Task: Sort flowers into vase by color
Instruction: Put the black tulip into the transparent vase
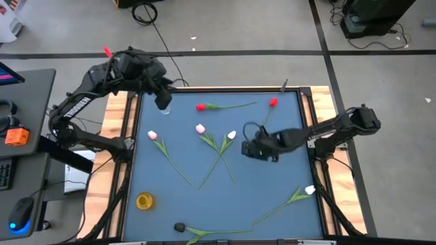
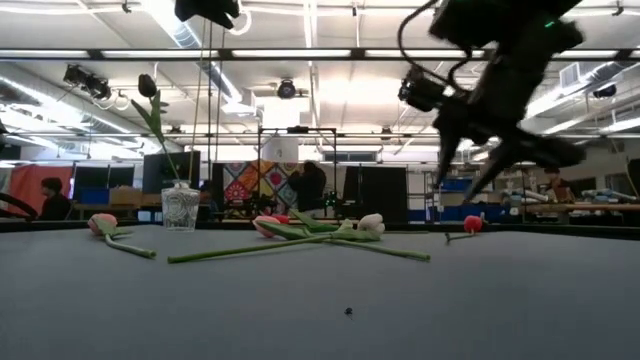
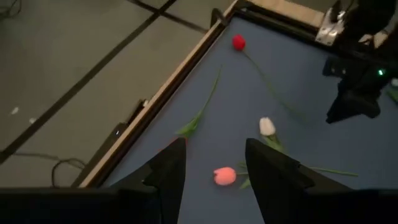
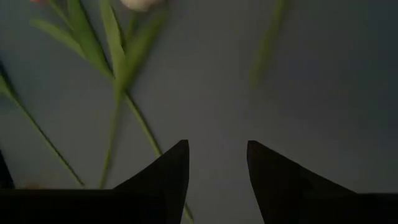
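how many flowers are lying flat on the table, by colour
red flowers: 2
pink flowers: 2
white flowers: 2
dark flower: 1
total lying flat: 7
One more flower stands in the vase; it is not counted here, and its colour is hard to tell against the lights.
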You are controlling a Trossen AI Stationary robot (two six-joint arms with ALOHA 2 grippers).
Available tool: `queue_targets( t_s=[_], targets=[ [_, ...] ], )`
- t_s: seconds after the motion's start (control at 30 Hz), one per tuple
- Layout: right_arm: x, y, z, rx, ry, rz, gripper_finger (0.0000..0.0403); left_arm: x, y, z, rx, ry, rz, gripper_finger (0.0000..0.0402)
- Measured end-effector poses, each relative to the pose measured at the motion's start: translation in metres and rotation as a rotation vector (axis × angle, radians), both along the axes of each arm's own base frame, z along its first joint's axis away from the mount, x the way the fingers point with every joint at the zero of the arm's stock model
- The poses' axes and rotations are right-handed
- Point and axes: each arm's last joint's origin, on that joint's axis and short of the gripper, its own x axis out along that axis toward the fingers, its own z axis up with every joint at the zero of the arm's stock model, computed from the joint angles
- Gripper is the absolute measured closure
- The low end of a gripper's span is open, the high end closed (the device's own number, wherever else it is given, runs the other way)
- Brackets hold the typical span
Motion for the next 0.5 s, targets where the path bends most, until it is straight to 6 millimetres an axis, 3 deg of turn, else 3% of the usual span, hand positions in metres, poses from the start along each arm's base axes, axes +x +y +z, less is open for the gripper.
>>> queue_targets(
  t_s=[0.1,0.2,0.33,0.5],
  targets=[
    [0.009,-0.019,0.005,-0.024,-0.093,0.113,0.0233,-0.006,-0.002,-0.004,-0.038,0.048,0.019,0.0230],
    [0.020,-0.024,0.013,-0.083,-0.241,0.252,0.0233,-0.017,-0.015,-0.009,-0.138,0.119,-0.032,0.0230],
    [0.031,-0.012,0.025,-0.207,-0.401,0.393,0.0233,-0.031,-0.044,-0.019,-0.276,0.201,-0.214,0.0230],
    [0.036,0.015,0.034,-0.401,-0.514,0.629,0.0233,-0.035,-0.069,-0.034,-0.305,0.236,-0.329,0.0230]
  ],
)
